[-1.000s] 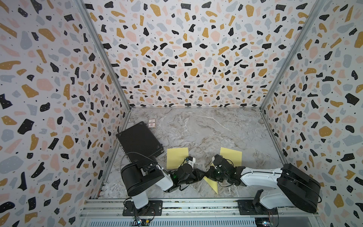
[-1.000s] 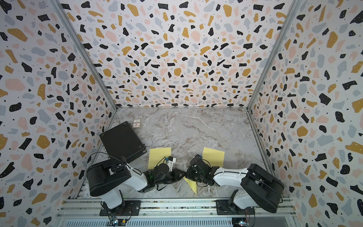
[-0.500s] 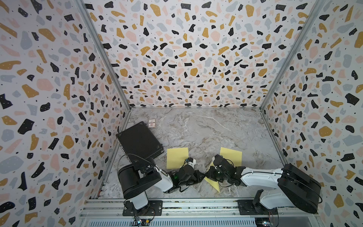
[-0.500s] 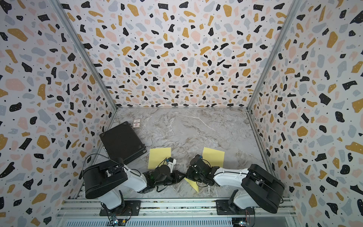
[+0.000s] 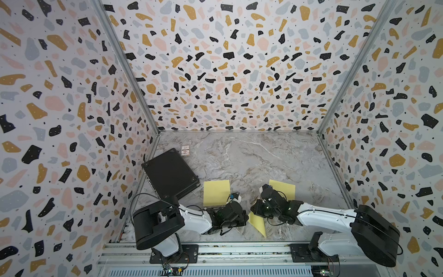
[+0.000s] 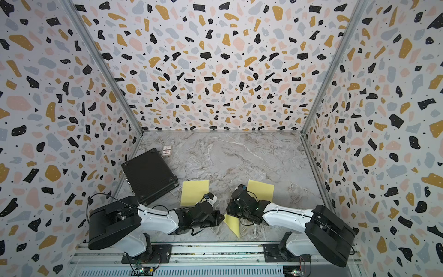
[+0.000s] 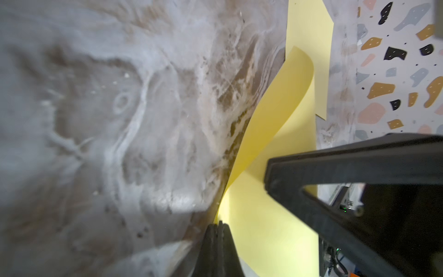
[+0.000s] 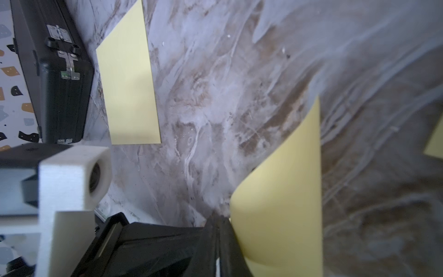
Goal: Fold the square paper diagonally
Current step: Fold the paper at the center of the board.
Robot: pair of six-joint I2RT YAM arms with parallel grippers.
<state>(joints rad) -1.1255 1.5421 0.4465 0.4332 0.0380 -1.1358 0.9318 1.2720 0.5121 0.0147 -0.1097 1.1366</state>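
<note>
Three yellow square sheets lie on the marble-patterned table (image 5: 239, 156): a flat sheet (image 5: 216, 193) beside the black case (image 5: 170, 176), a second flat sheet (image 5: 285, 189) partly hidden behind the right arm, and the folding paper (image 5: 257, 224) near the front rail, between the two grippers. In both top views its visible part is a narrow wedge, its long axis running from the grippers toward the front edge, tip pointing at the rail. It is thin, smooth and matte, and one flap curls up off the table. The left gripper (image 7: 217, 230) has its jaws pressed together, pinching the paper's edge. The right gripper (image 8: 217, 225) shows its dark fingers nearly together at the curled flap's base; whether they grip it I cannot tell. There is one ribbed, hard-shelled case with metal latches, and one small printed card (image 5: 185, 151) beyond it.
</note>
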